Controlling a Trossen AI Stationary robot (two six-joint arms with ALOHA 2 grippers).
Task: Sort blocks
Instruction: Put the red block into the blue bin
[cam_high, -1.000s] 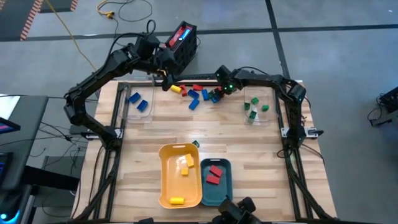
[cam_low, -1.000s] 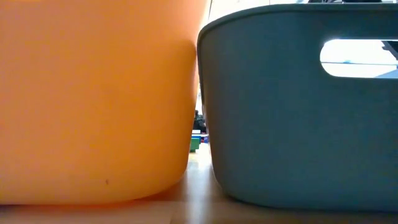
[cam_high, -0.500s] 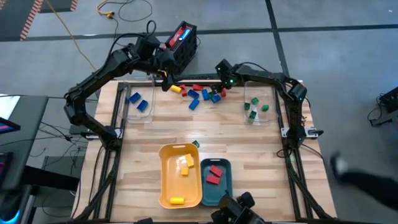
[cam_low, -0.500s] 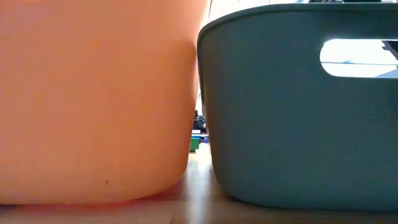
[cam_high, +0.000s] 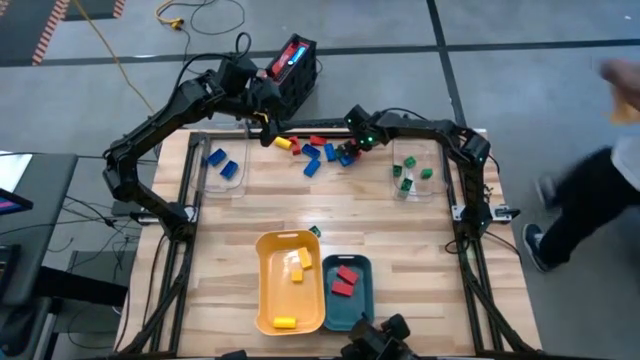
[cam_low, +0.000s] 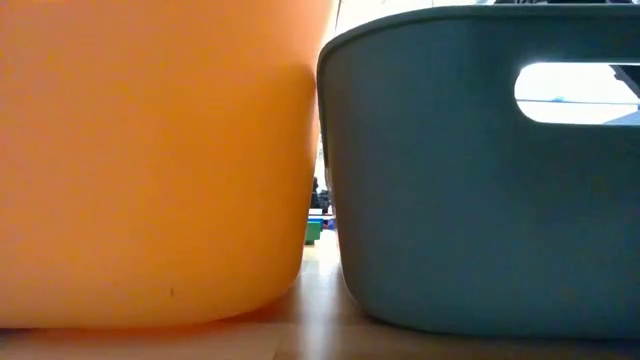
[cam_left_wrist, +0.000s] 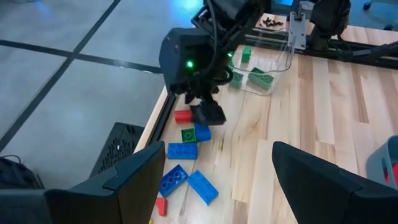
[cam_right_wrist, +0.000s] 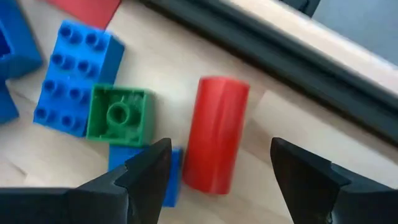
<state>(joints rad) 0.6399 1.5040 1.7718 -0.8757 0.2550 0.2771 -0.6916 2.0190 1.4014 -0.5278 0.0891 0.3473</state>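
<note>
Loose red, blue and green blocks (cam_high: 318, 152) lie on the table near its far edge. My right gripper (cam_right_wrist: 219, 154) hangs open just above them, pointing steeply down. Its fingers stand either side of a red block (cam_right_wrist: 215, 133) without touching it. A green block (cam_right_wrist: 118, 114) and a blue block (cam_right_wrist: 78, 78) lie beside the red one. The left wrist view shows the right gripper (cam_left_wrist: 206, 111) over the pile (cam_left_wrist: 186, 149). My left gripper (cam_left_wrist: 217, 171) waits open, raised above the far edge left of the pile, holding nothing.
A yellow tray (cam_high: 268, 300) with yellow blocks and a teal tray (cam_high: 365, 300) with red blocks stand at the near edge and fill the low view. A clear container (cam_high: 232, 182) holds blue blocks; another (cam_high: 432, 185) holds green ones. A person walks past right of the table.
My right gripper rose and drew back a little toward the far edge, then came down again over the red block, staying open. A person has come into view at the right.
</note>
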